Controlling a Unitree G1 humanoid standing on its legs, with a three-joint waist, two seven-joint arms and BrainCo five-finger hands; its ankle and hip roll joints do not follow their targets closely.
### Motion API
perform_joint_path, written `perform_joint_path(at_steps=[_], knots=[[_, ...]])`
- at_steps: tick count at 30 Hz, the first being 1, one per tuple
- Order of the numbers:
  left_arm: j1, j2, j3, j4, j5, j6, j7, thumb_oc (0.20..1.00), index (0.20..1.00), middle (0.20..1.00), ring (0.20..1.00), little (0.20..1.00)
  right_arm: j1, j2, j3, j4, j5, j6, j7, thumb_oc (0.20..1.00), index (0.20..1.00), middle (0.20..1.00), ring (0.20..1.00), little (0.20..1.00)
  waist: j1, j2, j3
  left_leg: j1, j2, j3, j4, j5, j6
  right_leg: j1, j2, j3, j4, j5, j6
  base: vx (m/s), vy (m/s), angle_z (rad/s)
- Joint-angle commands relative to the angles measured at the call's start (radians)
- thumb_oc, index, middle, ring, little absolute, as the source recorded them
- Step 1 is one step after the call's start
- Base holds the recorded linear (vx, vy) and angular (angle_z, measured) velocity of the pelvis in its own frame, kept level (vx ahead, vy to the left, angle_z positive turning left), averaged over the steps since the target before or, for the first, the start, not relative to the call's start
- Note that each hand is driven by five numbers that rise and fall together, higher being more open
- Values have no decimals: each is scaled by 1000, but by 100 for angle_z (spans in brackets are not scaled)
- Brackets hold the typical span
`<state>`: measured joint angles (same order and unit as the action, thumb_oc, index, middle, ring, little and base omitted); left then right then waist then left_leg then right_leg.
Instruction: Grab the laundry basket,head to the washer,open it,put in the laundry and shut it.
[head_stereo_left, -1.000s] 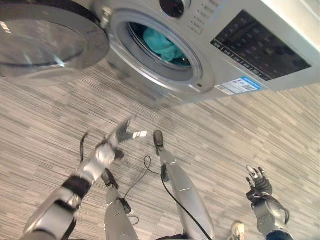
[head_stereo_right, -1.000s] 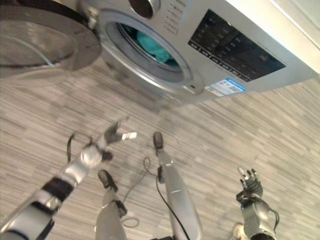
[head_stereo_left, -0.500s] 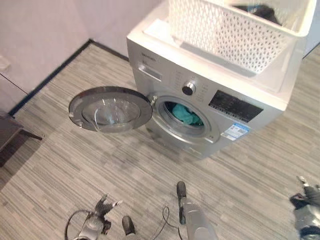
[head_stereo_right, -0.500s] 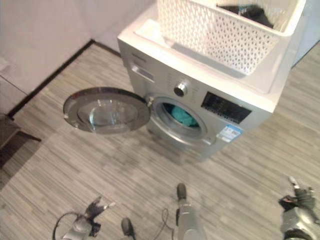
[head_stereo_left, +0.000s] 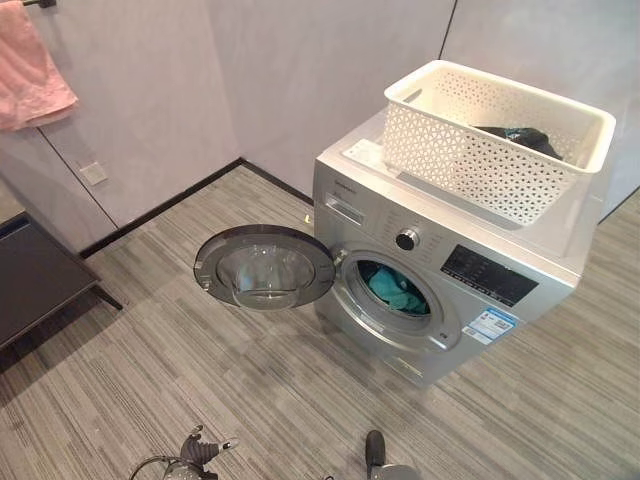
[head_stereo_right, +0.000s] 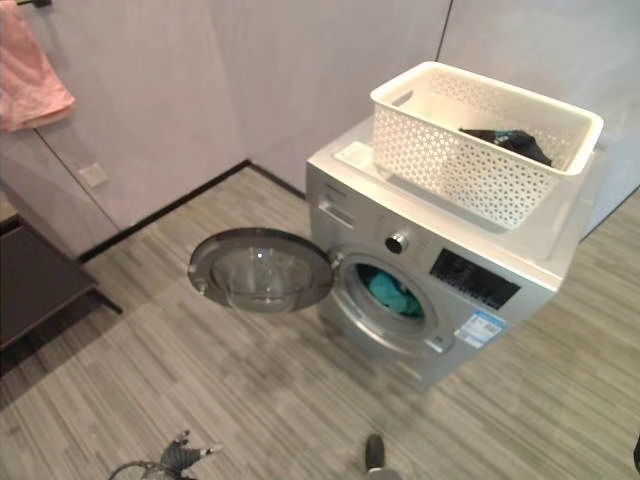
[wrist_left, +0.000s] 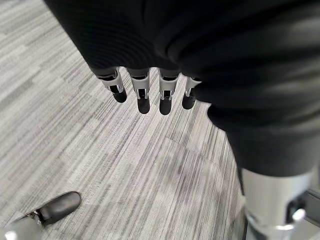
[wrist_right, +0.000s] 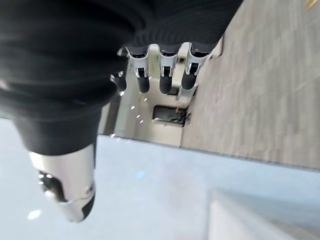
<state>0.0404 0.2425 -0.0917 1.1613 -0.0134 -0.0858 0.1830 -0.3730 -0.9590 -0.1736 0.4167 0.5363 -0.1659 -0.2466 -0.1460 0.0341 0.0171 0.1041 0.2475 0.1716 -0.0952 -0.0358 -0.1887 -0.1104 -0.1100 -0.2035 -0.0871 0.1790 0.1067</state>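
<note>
Wide look from the head: the washer (head_stereo_left: 440, 290) stands by the wall with its door (head_stereo_left: 265, 266) swung fully open to the left, and teal laundry (head_stereo_left: 396, 291) sits inside the drum. On top of the washer rests the white basket (head_stereo_left: 495, 140), with a dark garment (head_stereo_right: 507, 142) lying in its far end. A pink towel (head_stereo_left: 30, 65) hangs on the wall at upper left. Low down, the left robot hand (head_stereo_left: 198, 452) peeks in over the floor (head_stereo_left: 150, 370), well short of the door. Its wrist view adds the detail: fingers (wrist_left: 143, 95) hanging relaxed, holding nothing. The right robot hand (wrist_right: 165, 67) likewise has straight fingers and is empty, pointing toward a blurred floor and wall.
</note>
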Motion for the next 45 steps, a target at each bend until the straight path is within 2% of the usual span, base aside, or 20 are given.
perform_joint_path(at_steps=[1,3,4,5,7,11,22,27,30,33,34,36,38,39,40,41,42,43,44,45], knots=[[-73,7,-8,13,-17,-1,1,1000,1000,1000,1000,1000,115,107,-36,-254,-376,28,-9,1000,1000,1000,1000,1000,58,-39,10,83,22,-43,8,-84,54,-91,-157,25,177,-99,121,23,52,-4],[-78,9,-27,10,-12,0,-19,1000,1000,1000,1000,1000,76,33,10,-199,-404,56,52,1000,1000,1000,1000,1000,79,-50,1,81,19,-63,8,-84,58,-81,-159,20,184,-111,117,16,22,23],[-74,17,-71,-7,-4,-6,-60,1000,1000,1000,1000,1000,-75,-63,149,-46,-439,96,108,1000,1000,1000,1000,1000,107,-65,0,86,22,-82,8,-87,57,-61,-162,8,188,-118,116,8,5,28],[-74,16,-68,-7,-4,-6,-60,1000,1000,1000,1000,1000,-85,-64,158,-41,-439,95,108,1000,1000,1000,1000,1000,103,-65,0,83,20,-83,8,-85,58,-63,-163,8,185,-116,116,10,-3,26],[-73,25,-100,-3,-22,-5,-77,1000,1000,1000,1000,1000,-269,-80,309,80,-447,114,125,1000,1000,1000,1000,1000,122,-81,-3,86,22,-88,8,-84,58,-53,-163,6,184,-114,115,5,1,19],[-94,34,-103,20,-80,-12,-89,1000,1000,1000,1000,1000,-728,-30,684,405,-570,170,173,1000,1000,1000,1000,1000,140,-105,4,85,30,-104,15,-82,64,-34,-160,8,175,-115,109,8,0,7],[-71,55,-90,92,-95,-25,-99,1000,1000,1000,1000,1000,-1010,-20,873,760,-605,156,199,1000,1000,1000,1000,1000,152,-133,-8,64,34,-149,8,-59,56,-18,-159,-2,172,-119,101,27,-1,12],[-76,58,-75,101,-103,-25,-94,1000,1000,1000,1000,1000,-1012,-26,875,802,-639,160,182,1000,1000,1000,1000,1000,157,-134,-7,64,40,-148,8,-51,53,-21,-153,-4,176,-126,101,31,-14,1],[-78,67,-74,89,-115,-31,-97,1000,1000,1000,1000,1000,-992,-53,866,770,-621,166,193,1000,1000,1000,1000,1000,151,-126,6,62,51,-152,21,-50,55,-52,-146,10,251,-168,89,50,-40,-1],[-75,66,-82,75,-129,-39,-102,1000,1000,1000,1000,1000,-962,-77,833,703,-573,160,174,1000,1000,1000,1000,1000,140,-123,21,21,73,-165,113,15,53,-45,-108,38,251,-205,56,25,-85,-3],[-73,72,-84,51,-146,-38,-106,1000,1000,1000,1000,1000,-974,-86,829,670,-557,155,161,1000,1000,1000,1000,1000,152,-129,46,-52,64,-212,250,90,53,-38,-85,58,237,-205,36,-76,-158,-6],[-76,86,-111,-4,-146,-42,-116,1000,1000,1000,1000,1000,-990,-117,817,583,-511,146,129,1000,1000,1000,1000,1000,173,-152,97,-195,20,-288,469,161,69,-17,-81,65,211,-206,9,-115,-178,5],[-73,95,-152,-73,-133,-44,-126,1000,1000,1000,1000,1000,-956,-144,772,546,-472,142,112,1000,1000,1000,1000,1000,172,-158,115,-274,-12,-278,506,111,72,23,-92,47,184,-221,0,96,19,25],[-58,104,-185,-168,-121,-48,-144,1000,1000,1000,1000,1000,-916,-189,748,476,-445,135,112,1000,1000,1000,1000,1000,177,-149,115,-311,-73,-223,398,-4,80,60,-110,36,157,-224,12,184,151,49],[-58,106,-186,-169,-121,-47,-145,1000,1000,1000,1000,1000,-911,-190,742,474,-445,135,112,1000,1000,1000,1000,1000,177,-152,112,-313,-76,-222,395,-1,82,58,-113,36,156,-222,13,202,246,43],[-48,107,-206,-197,-96,-49,-145,1000,1000,1000,1000,1000,-869,-191,735,457,-474,120,96,1000,1000,1000,1000,1000,182,-134,104,-286,-95,-187,306,-31,97,65,-117,25,153,-226,29,107,199,21],[-37,121,-209,-219,-86,-48,-158,1000,1000,1000,1000,1000,-857,-191,698,437,-467,129,106,1000,1000,1000,1000,1000,175,-130,97,-292,-95,-185,300,-58,98,48,-122,40,175,-220,38,158,314,-7],[-25,123,-225,-241,-76,-51,-158,1000,1000,1000,1000,1000,-832,-186,678,413,-471,134,109,1000,1000,1000,1000,1000,175,-123,95,-303,-124,-192,327,-93,118,42,-139,53,199,-210,59,151,302,-25],[-23,139,-238,-282,-53,-57,-161,1000,1000,1000,1000,1000,-821,-179,662,415,-473,133,110,1000,1000,1000,1000,1000,176,-115,102,-303,-150,-201,358,-125,135,53,-156,61,227,-213,62,206,417,-37],[-30,144,-257,-282,-33,-51,-165,1000,1000,1000,1000,1000,-805,-176,646,438,-475,139,110,1000,1000,1000,1000,1000,171,-108,114,-296,-183,-202,392,-156,172,35,-183,86,336,-183,52,150,302,-23]])
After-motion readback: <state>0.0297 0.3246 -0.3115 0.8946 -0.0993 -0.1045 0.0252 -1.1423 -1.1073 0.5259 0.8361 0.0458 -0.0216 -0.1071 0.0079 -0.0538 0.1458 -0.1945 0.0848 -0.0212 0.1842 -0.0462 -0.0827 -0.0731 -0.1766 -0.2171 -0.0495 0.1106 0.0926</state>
